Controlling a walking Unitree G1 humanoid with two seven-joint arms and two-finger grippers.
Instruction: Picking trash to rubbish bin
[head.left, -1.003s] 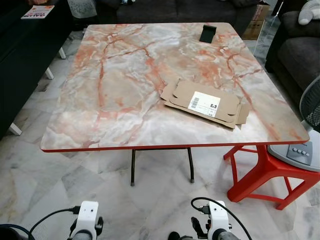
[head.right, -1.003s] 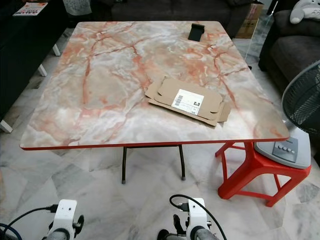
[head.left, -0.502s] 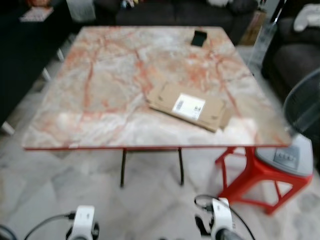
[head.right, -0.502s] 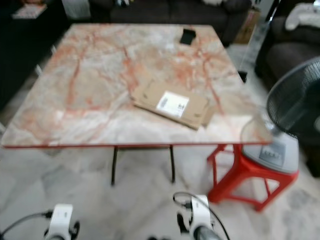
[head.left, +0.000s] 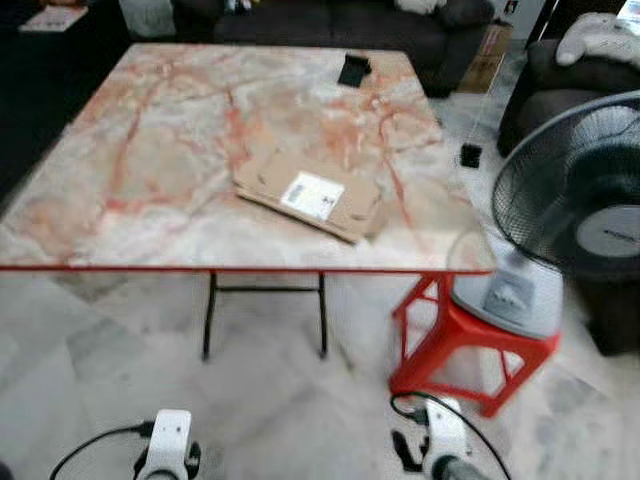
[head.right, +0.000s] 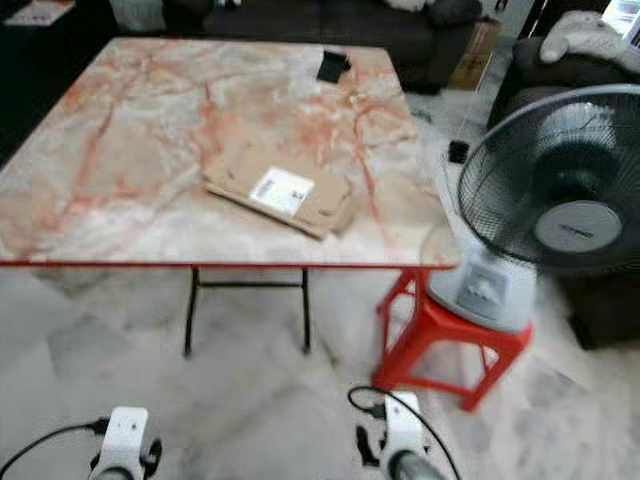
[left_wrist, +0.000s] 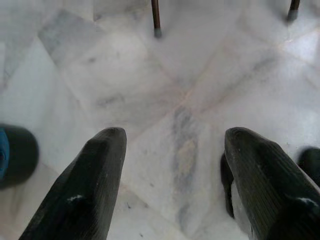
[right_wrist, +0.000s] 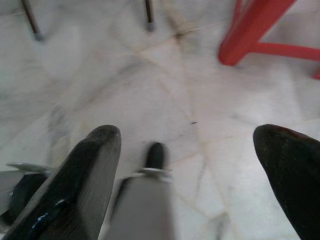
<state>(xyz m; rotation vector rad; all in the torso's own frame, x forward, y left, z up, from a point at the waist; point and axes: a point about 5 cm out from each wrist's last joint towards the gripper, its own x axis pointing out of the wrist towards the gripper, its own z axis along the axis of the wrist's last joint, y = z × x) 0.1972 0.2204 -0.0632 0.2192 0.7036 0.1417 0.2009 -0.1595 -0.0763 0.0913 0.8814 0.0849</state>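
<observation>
A flattened brown cardboard box (head.left: 308, 195) with a white label lies on the marble-patterned table (head.left: 130, 170), toward its right front part. A small black object (head.left: 353, 70) stands near the table's far edge. Both arms hang low at the bottom of the eye views, well in front of the table. My left gripper (left_wrist: 172, 150) is open over bare marble floor. My right gripper (right_wrist: 187, 150) is open too, above the floor near the red stool's leg (right_wrist: 250, 30).
A grey fan (head.left: 575, 195) stands on a red plastic stool (head.left: 460, 340) just right of the table. Dark sofas (head.left: 330, 20) line the far side and the right. The table's thin black legs (head.left: 210, 315) stand on pale marble floor (head.left: 100, 380).
The whole view has swung to the right: table and box now sit further left in the picture and the fan has come fully into view. Both arms still hang low.
</observation>
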